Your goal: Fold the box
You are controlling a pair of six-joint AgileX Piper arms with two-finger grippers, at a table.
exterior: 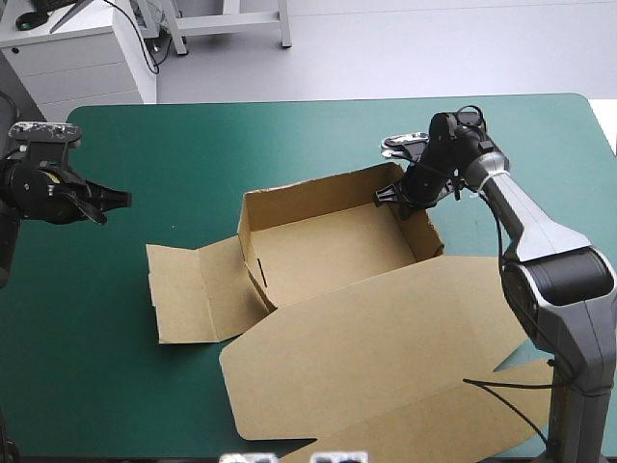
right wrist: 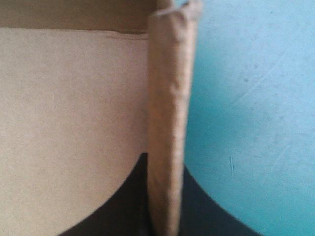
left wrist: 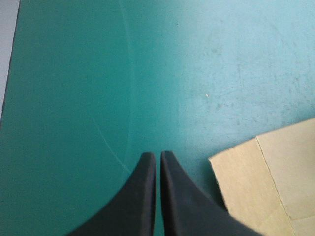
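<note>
The brown box (exterior: pixel 328 251) lies mid-table as an open tray with walls raised, its big lid sheet (exterior: pixel 386 347) flat toward the near edge and a side flap (exterior: pixel 193 289) flat on its left. My right gripper (exterior: pixel 403 196) pinches the box's right wall at the far corner; in the right wrist view that wall's folded edge (right wrist: pixel 167 123) stands between my black fingers (right wrist: pixel 130 196), tray floor on one side, teal-green cover on the other. My left gripper (exterior: pixel 114 203) hovers shut over bare cover, well left of the box. In the left wrist view its gripper (left wrist: pixel 157 160) is shut, the flap's corner (left wrist: pixel 266 182) beside it.
The teal-green table (exterior: pixel 145 145) has open cover along the far side and on the left. A black cable (exterior: pixel 501 395) loops over the lid sheet near the right arm's base. A white cabinet (exterior: pixel 77 58) stands beyond the far left corner.
</note>
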